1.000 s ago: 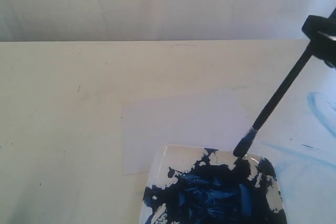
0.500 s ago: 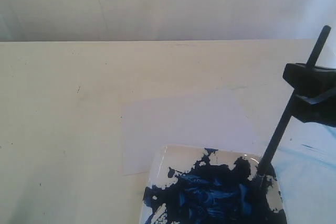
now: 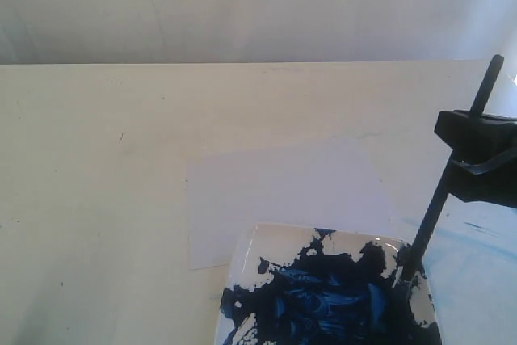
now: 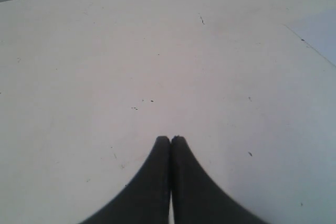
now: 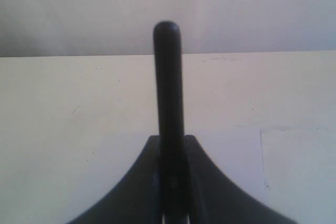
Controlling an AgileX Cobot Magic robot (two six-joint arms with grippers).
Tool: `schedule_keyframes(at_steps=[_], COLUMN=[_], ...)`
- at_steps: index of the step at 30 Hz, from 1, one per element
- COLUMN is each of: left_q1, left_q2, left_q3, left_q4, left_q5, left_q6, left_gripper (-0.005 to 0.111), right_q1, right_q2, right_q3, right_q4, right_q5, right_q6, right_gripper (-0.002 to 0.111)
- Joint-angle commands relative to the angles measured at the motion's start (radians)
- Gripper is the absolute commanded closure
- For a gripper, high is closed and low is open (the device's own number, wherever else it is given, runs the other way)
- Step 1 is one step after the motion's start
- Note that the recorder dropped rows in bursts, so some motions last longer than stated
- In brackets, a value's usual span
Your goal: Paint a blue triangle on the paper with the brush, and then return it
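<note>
Right gripper [image 3: 477,157] coming down lower now, jaws pinching brush [image 3: 429,226] mid-handle. Brush swinging steeper, tip sinking into blue paint at dish [image 3: 249,250] edge just below gripper. Looks like loading bristles. Paper [image 3: 283,191] lying unpainted beside dish, down and off to gripper's left. Left gripper [image 4: 170,141] sitting idle, fingers pressed together, holding nothing
</note>
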Motion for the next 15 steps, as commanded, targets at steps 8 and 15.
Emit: schedule_keyframes(at_steps=[8, 15], left_q1=[-0.007, -0.007], left_q2=[-0.004, -0.004], left_q3=[0.003, 0.003], left_q4=[-0.006, -0.006], left_q5=[-0.004, -0.004], left_q6=[-0.001, -0.001], left_gripper=[0.107, 0.107], right_q1=[0.002, 0.002], right_q2=[-0.005, 0.013], right_q3=[-0.007, 0.004], right_q4=[-0.011, -0.011], right_q5=[0.034, 0.046], right_q6=[0.025, 0.025], right_gripper=[0.108, 0.108])
